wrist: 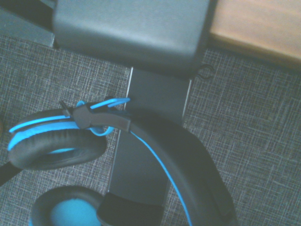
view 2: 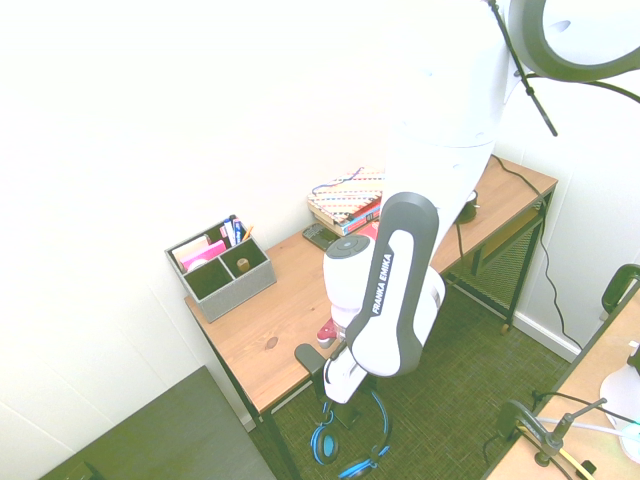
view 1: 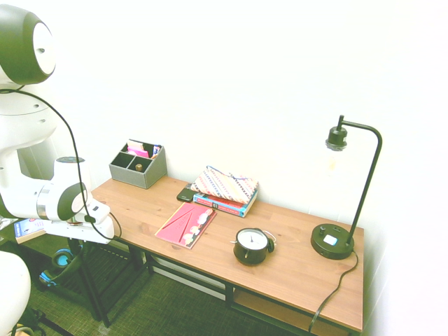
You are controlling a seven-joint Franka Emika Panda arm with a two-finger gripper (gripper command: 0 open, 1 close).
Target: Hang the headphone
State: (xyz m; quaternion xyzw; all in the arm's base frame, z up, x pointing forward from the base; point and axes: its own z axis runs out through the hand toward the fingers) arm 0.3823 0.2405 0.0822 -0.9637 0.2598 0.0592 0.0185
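Arm bent low past the desk (view 2: 262, 345) end — claw hidden, grip unclear — above the headphone (view 2: 345, 440).

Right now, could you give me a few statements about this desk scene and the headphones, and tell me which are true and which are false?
1. The headphone lies on top of the desk. False: it hangs below the desk's end, by the floor.
2. The alarm clock stands between the pink booklet and the lamp. True.
3. The grey organiser sits at the desk's end nearest the arm. True.
4. The lamp's base is white. False: it is black.
5. The headphone has blue trim. True.
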